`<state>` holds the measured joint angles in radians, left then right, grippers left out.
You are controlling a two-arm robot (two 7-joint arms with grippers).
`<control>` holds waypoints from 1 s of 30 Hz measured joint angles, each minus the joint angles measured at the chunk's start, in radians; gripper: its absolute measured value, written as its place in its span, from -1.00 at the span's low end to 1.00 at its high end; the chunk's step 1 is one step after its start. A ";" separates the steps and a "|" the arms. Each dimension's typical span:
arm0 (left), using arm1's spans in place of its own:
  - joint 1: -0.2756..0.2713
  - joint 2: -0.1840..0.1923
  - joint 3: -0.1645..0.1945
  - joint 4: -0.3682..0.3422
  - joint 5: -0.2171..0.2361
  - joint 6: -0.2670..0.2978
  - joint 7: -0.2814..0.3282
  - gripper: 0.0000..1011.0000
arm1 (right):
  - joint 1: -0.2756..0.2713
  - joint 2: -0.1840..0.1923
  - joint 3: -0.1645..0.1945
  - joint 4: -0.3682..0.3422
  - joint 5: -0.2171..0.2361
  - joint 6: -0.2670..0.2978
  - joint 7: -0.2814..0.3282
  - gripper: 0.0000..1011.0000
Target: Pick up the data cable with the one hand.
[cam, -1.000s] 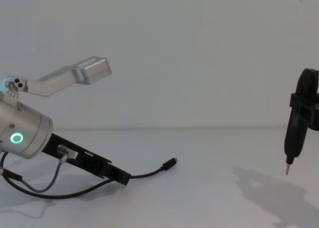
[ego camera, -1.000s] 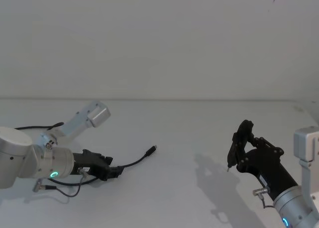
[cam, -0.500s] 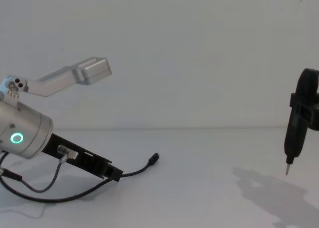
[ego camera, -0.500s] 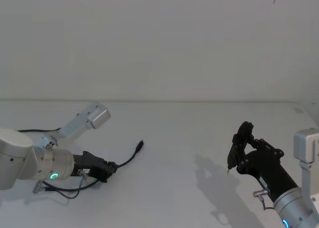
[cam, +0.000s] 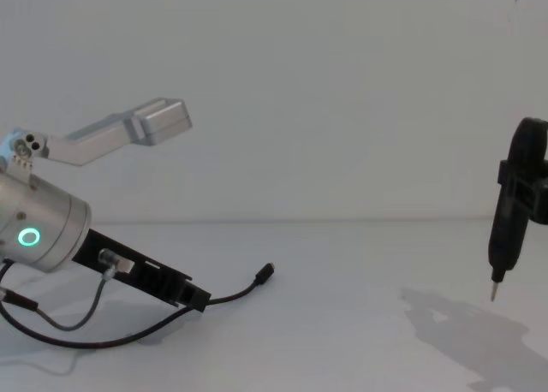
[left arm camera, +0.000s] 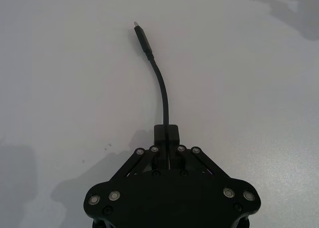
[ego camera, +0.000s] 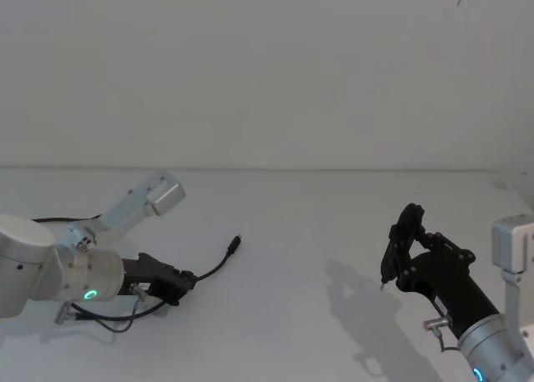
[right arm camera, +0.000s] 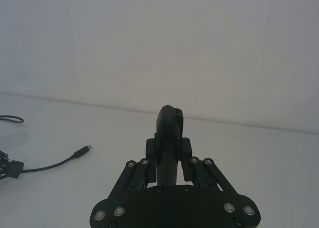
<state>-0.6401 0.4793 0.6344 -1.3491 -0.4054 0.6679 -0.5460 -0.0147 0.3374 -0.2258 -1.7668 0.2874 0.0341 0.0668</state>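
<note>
Since a second ago my left gripper (ego camera: 183,280) has closed low over the table (ego camera: 292,223), shifting the cable (ego camera: 219,263). My jaws are closed tight on the cord, and its plug sticks out at two o'clock. Far off at three o'clock, my right gripper (ego camera: 400,253) clamps a pen tool (ego camera: 388,261), tip down. A grey lead (cam: 92,305) dangles by my left wrist. Behind the jaws the cable slips under that wrist, and I cannot follow it.

Apparently open tabletop (ego camera: 317,232) beyond data cable (left arm camera: 165,98)
</note>
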 joint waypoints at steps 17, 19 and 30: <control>-0.022 0.029 0.043 -0.018 0.031 -0.109 -0.072 -0.93 | 0.009 0.031 0.026 -0.036 0.001 -0.022 0.047 -0.45; -0.028 0.035 0.051 -0.021 0.036 -0.136 -0.092 -0.93 | 0.013 0.037 0.031 -0.043 0.009 -0.024 0.062 -0.45; -0.058 0.068 0.083 -0.038 0.047 -0.263 -0.194 -0.93 | 0.043 0.052 0.045 -0.051 0.064 -0.027 0.144 -0.45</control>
<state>-0.6982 0.5475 0.7176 -1.3873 -0.3584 0.4050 -0.7396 0.0286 0.3894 -0.1808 -1.8179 0.3515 0.0076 0.2111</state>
